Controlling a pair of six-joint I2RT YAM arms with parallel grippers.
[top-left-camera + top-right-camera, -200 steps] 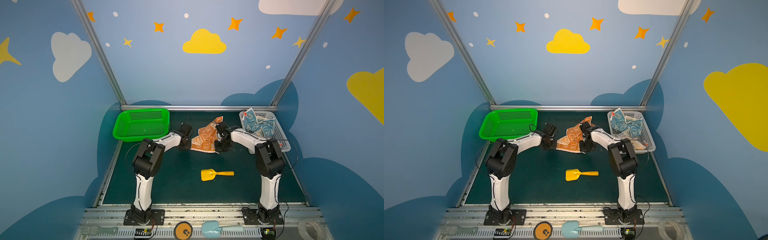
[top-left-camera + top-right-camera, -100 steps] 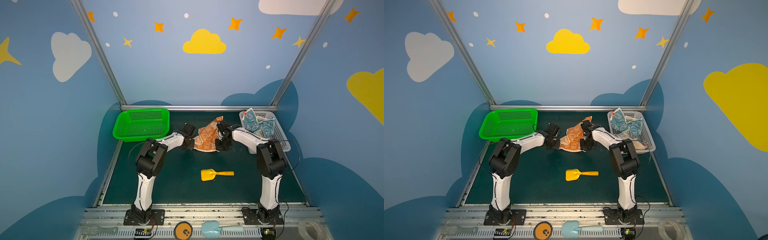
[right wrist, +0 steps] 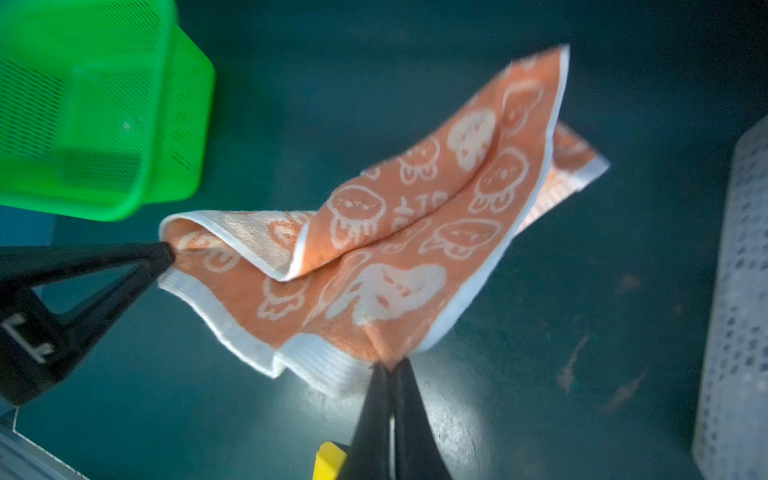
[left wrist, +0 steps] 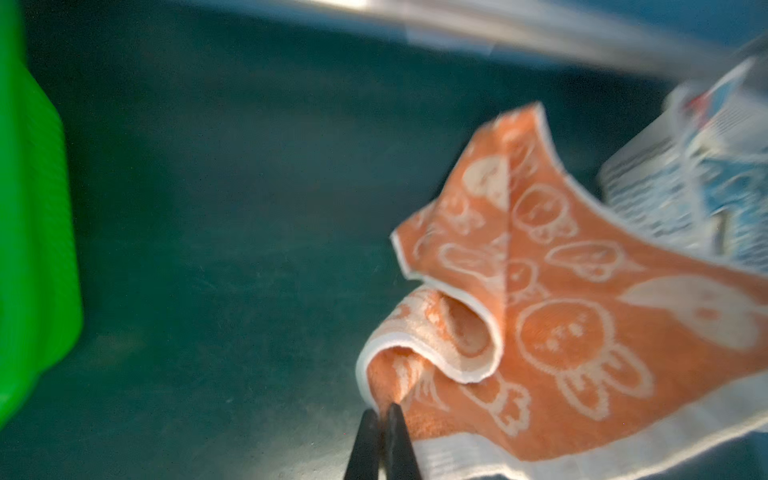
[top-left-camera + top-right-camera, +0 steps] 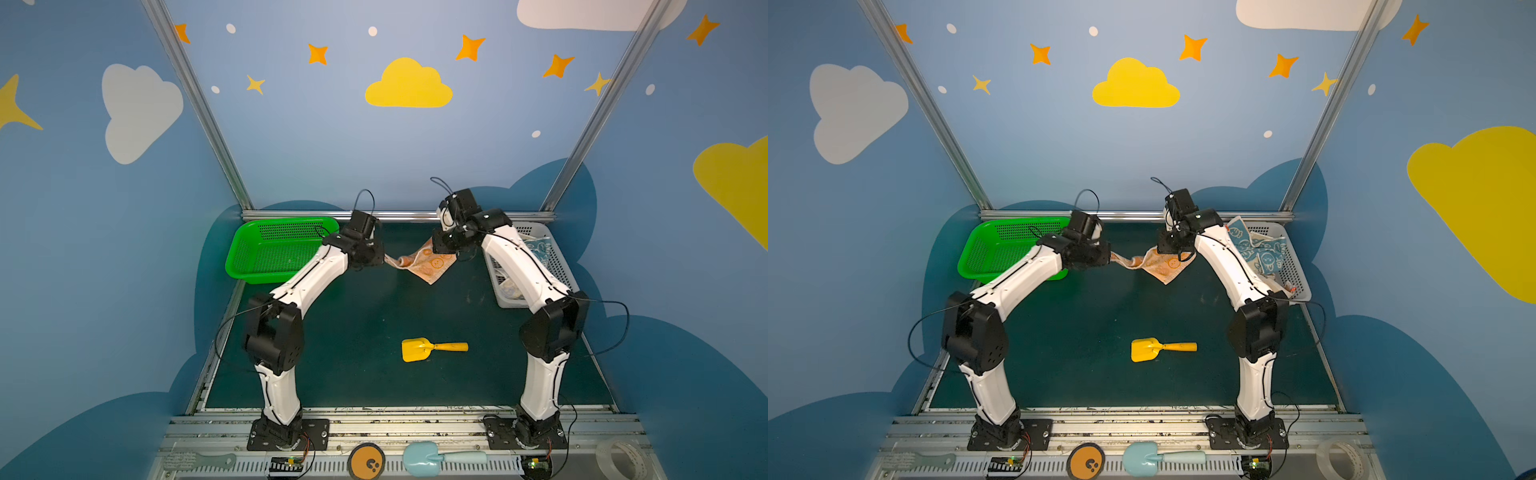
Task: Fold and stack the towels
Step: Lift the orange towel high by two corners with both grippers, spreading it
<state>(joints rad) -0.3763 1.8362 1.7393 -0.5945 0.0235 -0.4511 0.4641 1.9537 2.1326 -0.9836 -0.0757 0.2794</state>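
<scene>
An orange towel (image 5: 432, 264) with white cartoon faces hangs crumpled above the green mat at the back middle, stretched between my two grippers. In both top views my left gripper (image 5: 384, 257) is shut on the towel's left corner. The left wrist view shows that gripper (image 4: 382, 409) pinching a rolled orange edge (image 4: 582, 332). My right gripper (image 3: 388, 365) is shut on the white-bordered edge of the towel (image 3: 395, 249). A cream-blue towel (image 5: 1258, 253) lies bunched in the white basket (image 5: 1296, 282). A cream cloth (image 5: 510, 288) shows beneath it, partly hidden by my right arm.
A green mesh basket (image 5: 270, 249) stands at the back left, close to my left arm. A yellow toy shovel (image 5: 419, 349) lies on the mat toward the front. A blue scoop (image 5: 424, 457), an orange disc (image 5: 365, 461) and a tape roll (image 5: 619, 457) sit on the front rail.
My left gripper has shut on the orange towel's corner. Both arms have risen and lifted the towel off the mat, pulling it out between them.
</scene>
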